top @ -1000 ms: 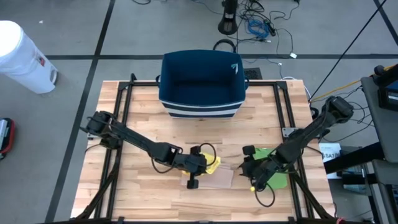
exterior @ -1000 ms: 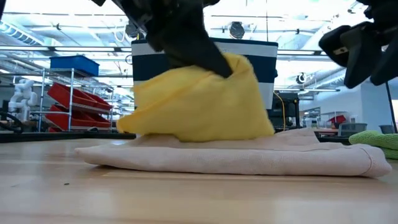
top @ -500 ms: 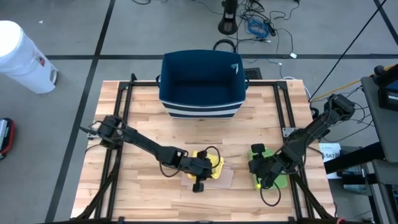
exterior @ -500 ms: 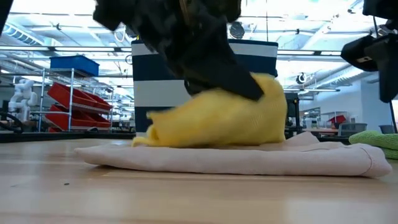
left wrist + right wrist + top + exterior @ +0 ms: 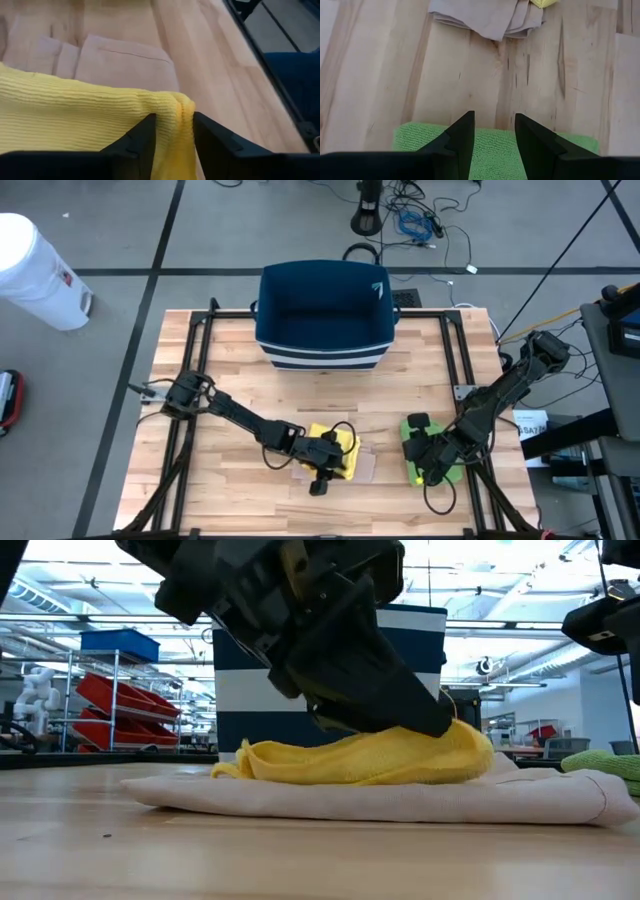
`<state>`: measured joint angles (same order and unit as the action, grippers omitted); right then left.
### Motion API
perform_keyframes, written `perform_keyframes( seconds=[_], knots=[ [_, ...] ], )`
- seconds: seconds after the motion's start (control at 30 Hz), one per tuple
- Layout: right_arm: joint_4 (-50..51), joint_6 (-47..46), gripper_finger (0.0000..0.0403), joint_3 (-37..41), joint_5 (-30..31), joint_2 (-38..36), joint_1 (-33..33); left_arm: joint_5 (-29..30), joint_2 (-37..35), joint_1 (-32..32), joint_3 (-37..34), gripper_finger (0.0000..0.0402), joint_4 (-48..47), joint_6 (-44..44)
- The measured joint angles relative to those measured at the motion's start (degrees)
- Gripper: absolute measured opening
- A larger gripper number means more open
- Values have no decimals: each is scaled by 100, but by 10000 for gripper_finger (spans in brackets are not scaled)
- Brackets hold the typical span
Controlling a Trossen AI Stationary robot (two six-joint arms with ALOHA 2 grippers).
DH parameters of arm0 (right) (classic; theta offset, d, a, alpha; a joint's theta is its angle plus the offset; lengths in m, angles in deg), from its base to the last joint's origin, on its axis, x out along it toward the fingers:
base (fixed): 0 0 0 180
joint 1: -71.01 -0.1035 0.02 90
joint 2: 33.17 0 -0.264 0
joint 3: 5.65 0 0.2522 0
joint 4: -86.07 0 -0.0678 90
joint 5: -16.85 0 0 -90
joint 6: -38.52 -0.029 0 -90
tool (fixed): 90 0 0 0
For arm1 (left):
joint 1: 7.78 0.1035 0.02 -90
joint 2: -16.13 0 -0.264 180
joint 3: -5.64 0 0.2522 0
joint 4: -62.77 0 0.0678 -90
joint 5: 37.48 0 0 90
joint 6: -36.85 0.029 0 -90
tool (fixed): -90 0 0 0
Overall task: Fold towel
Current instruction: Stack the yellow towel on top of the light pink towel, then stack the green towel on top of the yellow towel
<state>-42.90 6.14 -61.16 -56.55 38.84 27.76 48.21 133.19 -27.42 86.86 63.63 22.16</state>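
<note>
The wooden table [image 5: 230, 360] carries a navy bin [image 5: 324, 315] at its far edge, and everything else is placed relative to that bin. On the near side of it, roughly straight in front, a beige towel [image 5: 400, 798] lies flat, apparently as a base layer. A yellow towel [image 5: 338, 448] lies doubled on top of it, its fold heaped low in the low view, which suggests a fold just laid down. The left gripper [image 5: 174, 131] sits low on that yellow towel with its fingers slightly spread; a ridge of the cloth stands between them, though whether it is truly clamped or being let go I cannot tell. On the near side of the bin toward the right arm lies a green towel [image 5: 490, 145], apart from the beige one. The right gripper [image 5: 494, 129] hovers over it, fingers spread and pinching nothing, evidently waiting its turn.
</note>
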Motion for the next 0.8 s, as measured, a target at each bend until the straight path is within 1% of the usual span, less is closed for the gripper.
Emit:
perform_keyframes(
  seconds=[0.13,0.27,0.33,0.43,0.47,0.53,0.63,0.7,0.8],
  knots=[
    [1,7,130,-1,16,0,1,102,0,7,0,151,53,-1],
    [45,-10,130,-1,20,0,3,85,0,-53,-2,182,95,17],
    [55,-17,130,-1,-19,0,3,-170,0,-77,-2,198,307,21],
    [52,-14,130,-1,-115,0,3,-987,0,-90,-2,215,480,10],
    [51,4,130,-1,-186,0,3,-1154,0,-90,-2,218,473,8],
    [51,7,130,-1,-335,0,1,-1167,-1,-92,-2,219,398,-16],
    [51,14,130,-1,-718,0,-3,-1128,-1,-85,-2,220,383,-24],
    [49,-79,130,-1,-950,0,-59,-954,0,-85,-2,220,385,8],
    [36,-275,130,-1,-1102,0,-253,-694,-1,-79,-2,220,324,25]
  ],
)
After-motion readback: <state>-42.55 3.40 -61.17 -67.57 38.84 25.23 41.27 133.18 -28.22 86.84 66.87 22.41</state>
